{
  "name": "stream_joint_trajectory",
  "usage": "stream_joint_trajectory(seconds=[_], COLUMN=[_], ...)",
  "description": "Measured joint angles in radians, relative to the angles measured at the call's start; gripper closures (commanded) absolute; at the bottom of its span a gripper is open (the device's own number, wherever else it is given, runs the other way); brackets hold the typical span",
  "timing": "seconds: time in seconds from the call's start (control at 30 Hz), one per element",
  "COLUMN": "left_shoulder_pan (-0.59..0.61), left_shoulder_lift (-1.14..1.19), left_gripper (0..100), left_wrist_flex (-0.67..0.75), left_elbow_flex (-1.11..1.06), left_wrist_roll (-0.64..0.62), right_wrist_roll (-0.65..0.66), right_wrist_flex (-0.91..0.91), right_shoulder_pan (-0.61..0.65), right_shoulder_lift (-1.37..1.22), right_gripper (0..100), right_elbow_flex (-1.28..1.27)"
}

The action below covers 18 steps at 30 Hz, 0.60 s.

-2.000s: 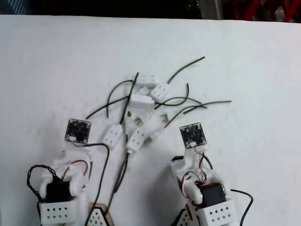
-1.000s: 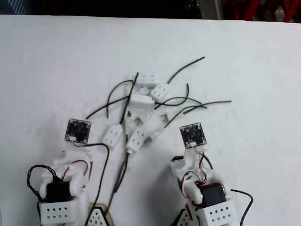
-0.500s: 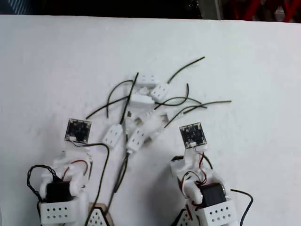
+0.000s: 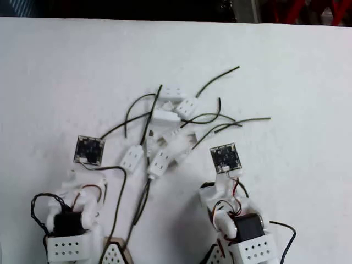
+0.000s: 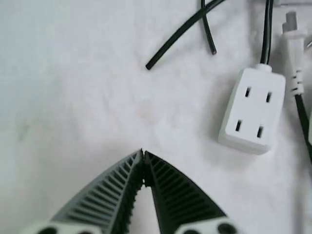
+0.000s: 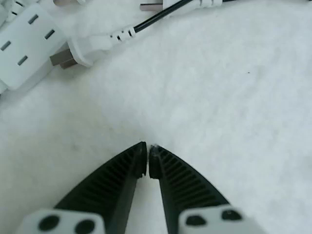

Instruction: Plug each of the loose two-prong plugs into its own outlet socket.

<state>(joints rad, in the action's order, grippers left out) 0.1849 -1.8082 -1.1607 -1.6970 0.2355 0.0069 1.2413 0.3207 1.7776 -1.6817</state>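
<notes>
Several white outlet sockets (image 4: 132,158) and white two-prong plugs (image 4: 177,138) with black cords lie tangled in a pile at the table's middle. The left arm (image 4: 74,206) sits near-left of the pile, the right arm (image 4: 234,212) near-right. My left gripper (image 5: 143,156) is shut and empty over bare cloth, short of a double socket (image 5: 252,117); a loose plug (image 5: 291,27) lies beyond that socket. My right gripper (image 6: 147,148) is also shut and empty, with a plug (image 6: 85,49) ahead whose prongs point at a socket (image 6: 24,44).
Loose black cord ends (image 4: 220,74) fan out from the pile toward the far right, and one cut end (image 5: 151,64) lies ahead of the left gripper. The white cloth table (image 4: 286,66) has free room all around the pile.
The left arm's wrist has shifted slightly away from its base. The right arm and the plugs and sockets have not moved.
</notes>
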Motion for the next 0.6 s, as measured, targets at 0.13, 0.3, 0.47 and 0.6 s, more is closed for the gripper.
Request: stream_joint_trajectory(seconds=[0.13,0.3,0.47,0.6], left_shoulder_pan=[0.000,0.000,0.000,0.000], left_shoulder_lift=[0.000,0.000,0.000,0.000], left_gripper=[98,98,98,98], left_wrist_flex=[0.043,0.044,0.044,0.044], left_elbow_flex=[0.000,0.000,0.000,0.000], left_wrist_roll=[0.000,0.000,0.000,0.000], right_wrist_roll=[0.000,0.000,0.000,0.000], right_wrist_flex=[0.000,0.000,-0.035,-0.046], right_shoulder_pan=[0.000,0.000,-0.002,-0.015], right_shoulder_lift=[0.000,0.000,0.002,-0.002], right_gripper=[98.1,98.1,98.2,98.2], right_elbow_flex=[0.000,0.017,0.091,0.192])
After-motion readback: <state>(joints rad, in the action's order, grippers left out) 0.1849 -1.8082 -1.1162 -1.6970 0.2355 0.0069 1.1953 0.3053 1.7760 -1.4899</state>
